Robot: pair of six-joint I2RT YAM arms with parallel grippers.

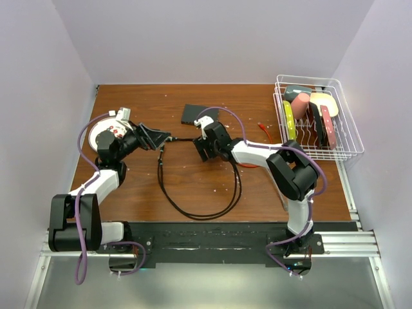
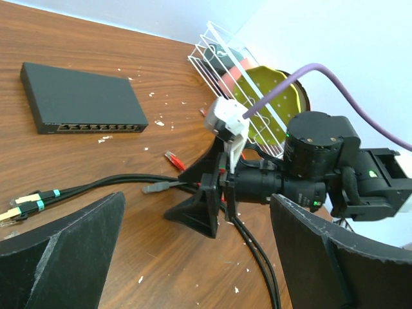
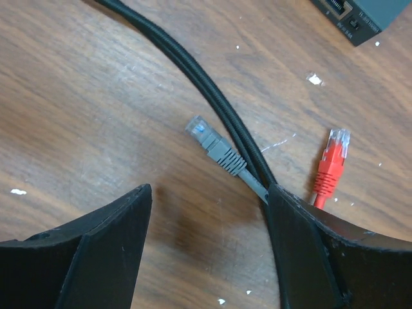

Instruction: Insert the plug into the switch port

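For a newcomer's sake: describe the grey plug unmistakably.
On the table, near the flat black box, the right gripper hangs over black cables. The plug lies against them, under the gripper. It is grey, unlike the red plug beside it.

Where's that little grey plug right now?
In the right wrist view, the grey plug lies on the table between the right end effector's spread fingers, beside the black cable, with the red plug further right in the picture.
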